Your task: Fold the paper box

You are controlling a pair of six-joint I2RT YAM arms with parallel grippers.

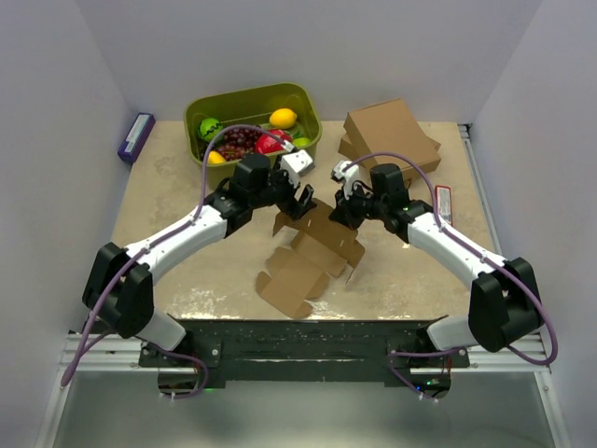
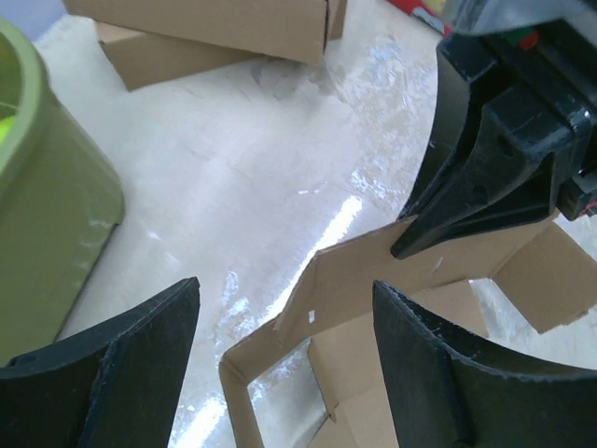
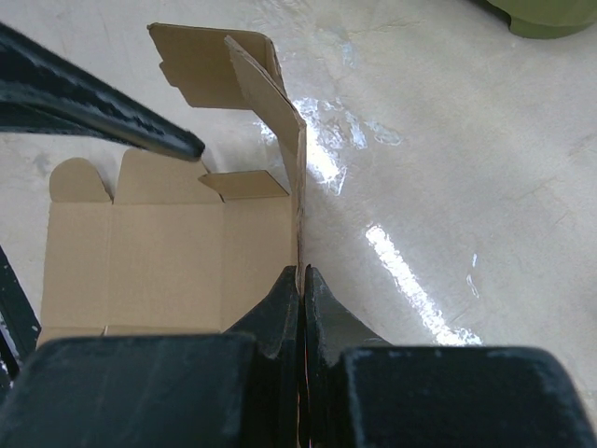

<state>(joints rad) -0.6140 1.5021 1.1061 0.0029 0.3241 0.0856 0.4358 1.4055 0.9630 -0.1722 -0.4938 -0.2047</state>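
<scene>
The paper box [image 1: 308, 266] is a half-opened sheet of plain brown cardboard in the middle of the worktop [image 1: 177, 205], right beneath both hands. Most of its panels lie flat and a few flaps stand up.

The right hand [image 1: 347, 213] is clenched on one upright flap. In its wrist view the thin cardboard edge rises straight up from between the two pressed-together fingertips [image 3: 280, 308], and the flat panels spread out to that hand's left.

The left hand [image 1: 300, 199] is released, with its fingers [image 2: 131, 364] spread wide and nothing gripped. A raised, creased flap of the sheet sits below the gap between them; I cannot tell whether either finger touches it. The right hand's dark fingers are close ahead of the left hand and to its right, pressed on the same cardboard.

Just beyond the left hand, on its outer side, stands a green tub [image 1: 201, 117] holding fruit: a lemon [image 1: 283, 118], dark grapes [image 1: 240, 142] and some green and red pieces. Beyond the right hand lies a stack of larger cardboard boxes [image 1: 392, 135]. A small red item [image 1: 444, 201] rests beside the right arm, on its outer side. A purple box [image 1: 136, 137] lies at the worktop's far left edge, well apart from the left hand.
</scene>
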